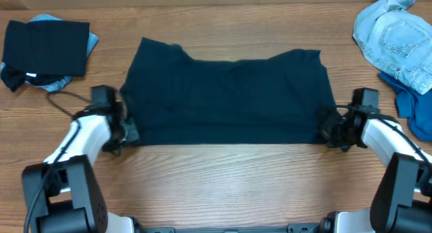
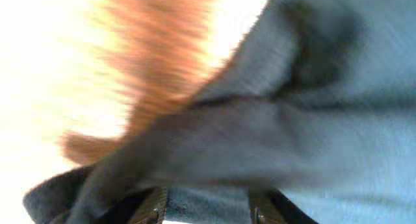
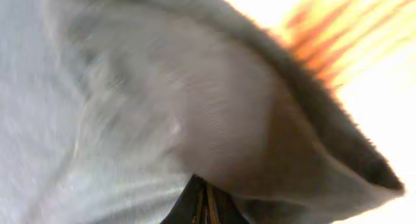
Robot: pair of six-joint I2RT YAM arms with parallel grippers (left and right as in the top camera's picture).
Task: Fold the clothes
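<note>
Nearest us, the left arm (image 1: 84, 135) and right arm (image 1: 388, 135) rise from their bases at the near edge of the tabletop (image 1: 229, 186). Each white forearm angles forward and inward, and each wrist bends down toward the wood. The two poses roughly mirror each other.

The left end effector (image 1: 128, 130) sits at the near left corner of the shirt (image 1: 229, 98). In its wrist view its fingers (image 2: 155, 208) stand apart with dark cloth between and ahead of them, bunched into a raised fold. That view is blurred, and we cannot tell whether it is grasping the cloth or merely lies against it.

The right end effector (image 1: 329, 128) sits at the near right corner. In its wrist view the fingers come together at the bottom of the frame. The cloth peaks up from them in a lifted fold with its hem curling off the wood, so we read it as clenched on the shirt.

Between them the shirt lies spread flat in the middle of the tabletop. Its near edge runs straight from one end effector to the other, and its far edge is uneven.

Farther off, at the far left, a folded black piece (image 1: 46, 47) rests on something pale blue. At the far right lies crumpled denim (image 1: 395, 37), with a blue piece (image 1: 412, 101) just beside it on the near side. Both are well apart from the shirt.
</note>
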